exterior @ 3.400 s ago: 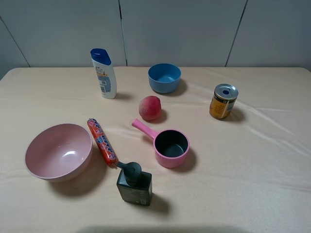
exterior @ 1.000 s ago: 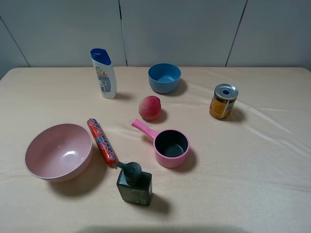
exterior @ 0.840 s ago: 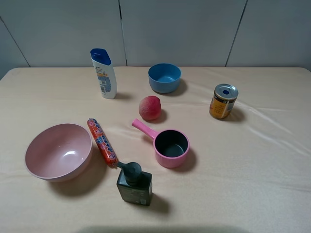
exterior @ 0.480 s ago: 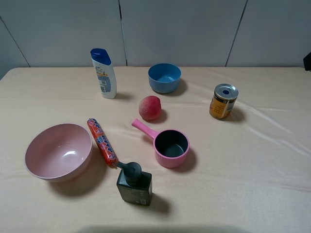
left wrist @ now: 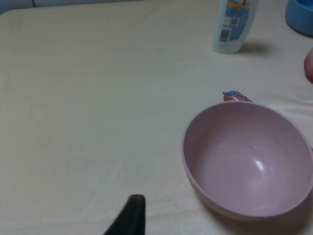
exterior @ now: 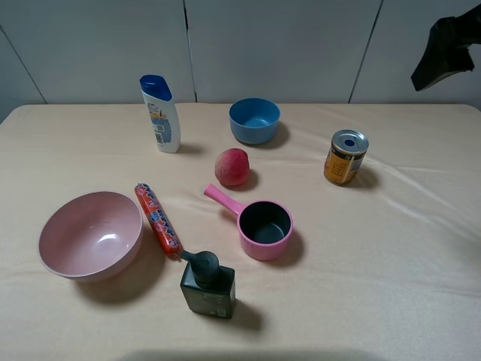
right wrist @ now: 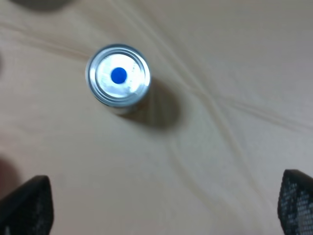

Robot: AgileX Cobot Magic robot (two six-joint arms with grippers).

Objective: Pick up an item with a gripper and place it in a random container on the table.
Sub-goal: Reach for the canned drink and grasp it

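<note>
From the high camera, the can [exterior: 346, 157] stands upright on the table [exterior: 391, 286] over on the right, alone, with the blue bowl [exterior: 255, 120] and the peach [exterior: 232, 167] well off toward the middle. The pink saucepan [exterior: 264, 230] sits near the centre, empty, its handle pointing back toward the peach. The right arm [exterior: 445, 51] is only a dark shape high in the far corner, well apart from the can. The shampoo bottle [exterior: 161, 114], the sausage [exterior: 158, 220], the big pink bowl [exterior: 90, 235] and the dark pump bottle [exterior: 207, 286] are all on the other side, out of the way. On the left wrist view, the left gripper [left wrist: 131, 218] shows just one dark finger low in the frame beside the big pink bowl; I cannot tell whether it is apart or closed. On the right wrist view, the right gripper [right wrist: 164, 176] has its fingers spread wide with nothing between them, and the can's silver lid with the blue dot lies ahead of them rather than in the gap. To my eye the step is the approach. It would go best by centring the lid between the fingers first, then dropping straight down so they straddle the label below the rim, and closing gently enough that the can doesn't tip on the wrinkled cloth.
</note>
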